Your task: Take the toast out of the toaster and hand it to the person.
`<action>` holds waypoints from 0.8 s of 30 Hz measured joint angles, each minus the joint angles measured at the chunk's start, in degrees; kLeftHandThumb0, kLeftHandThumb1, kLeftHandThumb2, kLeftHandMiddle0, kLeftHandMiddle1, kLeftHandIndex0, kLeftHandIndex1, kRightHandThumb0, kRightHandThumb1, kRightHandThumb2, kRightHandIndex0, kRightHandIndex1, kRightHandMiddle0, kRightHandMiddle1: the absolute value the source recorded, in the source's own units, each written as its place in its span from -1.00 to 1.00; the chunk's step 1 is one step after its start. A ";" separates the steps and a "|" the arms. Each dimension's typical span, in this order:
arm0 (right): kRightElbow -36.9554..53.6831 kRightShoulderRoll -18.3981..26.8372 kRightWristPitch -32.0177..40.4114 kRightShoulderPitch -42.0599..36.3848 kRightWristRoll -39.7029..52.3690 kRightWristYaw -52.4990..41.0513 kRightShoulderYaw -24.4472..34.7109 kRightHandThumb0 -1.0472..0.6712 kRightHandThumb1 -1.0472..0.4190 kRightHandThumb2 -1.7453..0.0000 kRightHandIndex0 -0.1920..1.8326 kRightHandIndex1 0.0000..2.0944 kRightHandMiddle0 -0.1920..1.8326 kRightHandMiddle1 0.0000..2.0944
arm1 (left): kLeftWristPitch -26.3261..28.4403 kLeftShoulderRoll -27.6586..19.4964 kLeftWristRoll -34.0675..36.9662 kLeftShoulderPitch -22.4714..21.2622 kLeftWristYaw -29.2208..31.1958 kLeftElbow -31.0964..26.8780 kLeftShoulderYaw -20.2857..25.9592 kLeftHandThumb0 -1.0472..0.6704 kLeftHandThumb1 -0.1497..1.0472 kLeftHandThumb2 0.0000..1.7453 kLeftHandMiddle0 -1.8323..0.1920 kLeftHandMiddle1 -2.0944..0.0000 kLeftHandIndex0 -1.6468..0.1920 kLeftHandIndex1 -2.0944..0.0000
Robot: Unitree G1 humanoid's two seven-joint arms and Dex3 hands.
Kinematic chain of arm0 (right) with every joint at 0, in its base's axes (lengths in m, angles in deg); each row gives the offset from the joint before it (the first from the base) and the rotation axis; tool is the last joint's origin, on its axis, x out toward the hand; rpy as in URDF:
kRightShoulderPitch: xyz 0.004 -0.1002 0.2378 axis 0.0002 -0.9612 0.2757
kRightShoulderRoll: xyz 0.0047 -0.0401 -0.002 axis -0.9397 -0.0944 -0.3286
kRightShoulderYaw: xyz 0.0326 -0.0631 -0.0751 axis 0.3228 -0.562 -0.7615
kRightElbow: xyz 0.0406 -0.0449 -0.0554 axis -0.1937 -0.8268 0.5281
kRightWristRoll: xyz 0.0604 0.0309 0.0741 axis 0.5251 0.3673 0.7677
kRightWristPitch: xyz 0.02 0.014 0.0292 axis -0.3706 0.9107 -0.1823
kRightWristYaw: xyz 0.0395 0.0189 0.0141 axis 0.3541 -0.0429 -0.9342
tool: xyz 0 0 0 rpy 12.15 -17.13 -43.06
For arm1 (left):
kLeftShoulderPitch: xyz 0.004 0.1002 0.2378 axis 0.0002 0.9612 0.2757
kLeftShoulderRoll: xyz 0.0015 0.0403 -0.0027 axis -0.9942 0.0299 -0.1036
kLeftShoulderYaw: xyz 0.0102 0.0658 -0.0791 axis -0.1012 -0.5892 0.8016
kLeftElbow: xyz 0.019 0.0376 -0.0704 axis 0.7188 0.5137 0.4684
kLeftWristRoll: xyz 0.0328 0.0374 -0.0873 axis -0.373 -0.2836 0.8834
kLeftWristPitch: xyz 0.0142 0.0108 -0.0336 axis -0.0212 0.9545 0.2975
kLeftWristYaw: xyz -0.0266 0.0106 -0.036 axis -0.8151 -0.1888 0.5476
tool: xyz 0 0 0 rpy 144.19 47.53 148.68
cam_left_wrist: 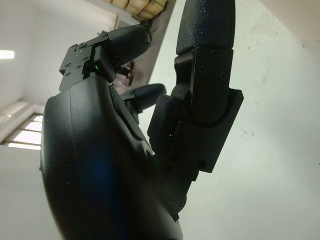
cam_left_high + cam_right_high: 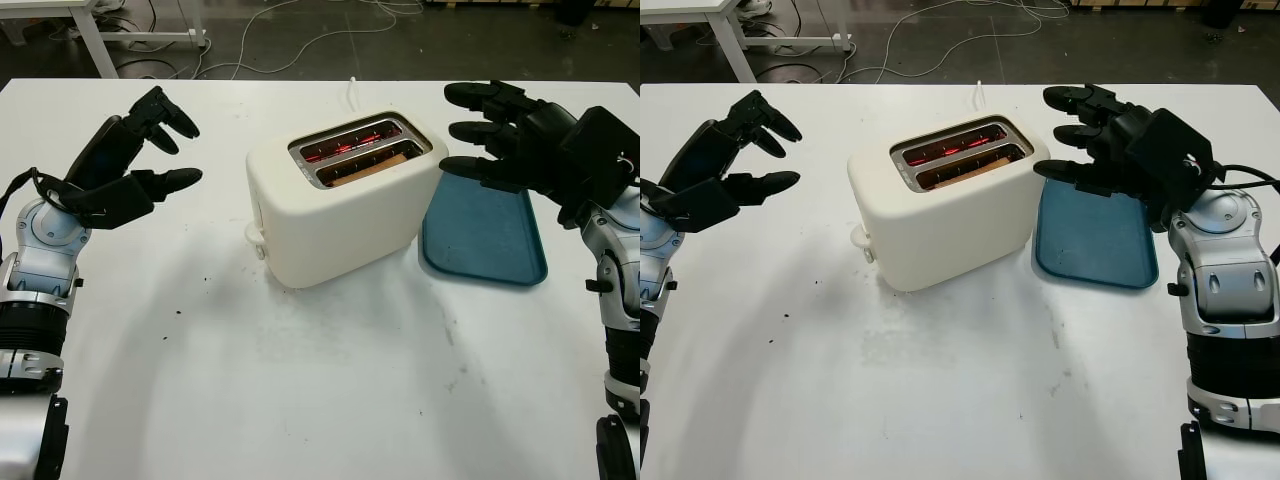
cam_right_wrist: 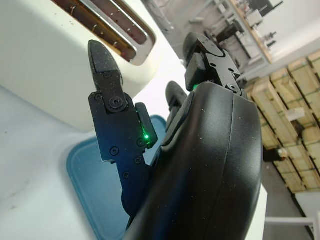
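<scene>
In the toaster's (image 2: 345, 200) near slot the toast (image 2: 372, 164) sits low, elements glowing red. My right hand (image 2: 500, 135) is open just beside it, above the blue tray (image 2: 485, 240); left hand (image 2: 135, 160) open, well apart. Risk: fingers too thick for the hot slot, toaster tips.

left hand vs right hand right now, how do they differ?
Place: the left hand hangs over bare table well left of the toaster; the right hand is close by the toaster's right side, above the blue tray.
Pose: the left hand's fingers point right, roughly level; the right hand's fingers point left, roughly level, toward the toaster.
Shared: both black, open, holding nothing.
</scene>
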 measured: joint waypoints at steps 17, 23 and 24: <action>-0.01 0.00 -0.01 0.00 -0.01 0.00 0.00 -0.27 -0.69 1.00 -0.81 -0.45 -0.71 -0.68 | -0.03 0.00 0.02 0.00 0.02 0.00 0.00 -1.00 0.79 -0.61 0.81 -0.64 0.79 -0.52; -0.01 0.00 -0.01 0.00 0.03 0.00 0.00 -0.24 -0.69 1.00 -0.81 -0.47 -0.72 -0.67 | -0.07 0.00 0.02 0.00 0.02 0.09 0.00 -1.00 0.79 -0.61 0.81 -0.64 0.79 -0.52; -0.01 0.00 -0.01 0.00 0.02 0.00 0.00 -0.24 -0.70 0.99 -0.81 -0.47 -0.72 -0.67 | -0.10 0.00 0.02 0.00 0.02 0.14 0.00 -1.00 0.79 -0.62 0.81 -0.64 0.79 -0.52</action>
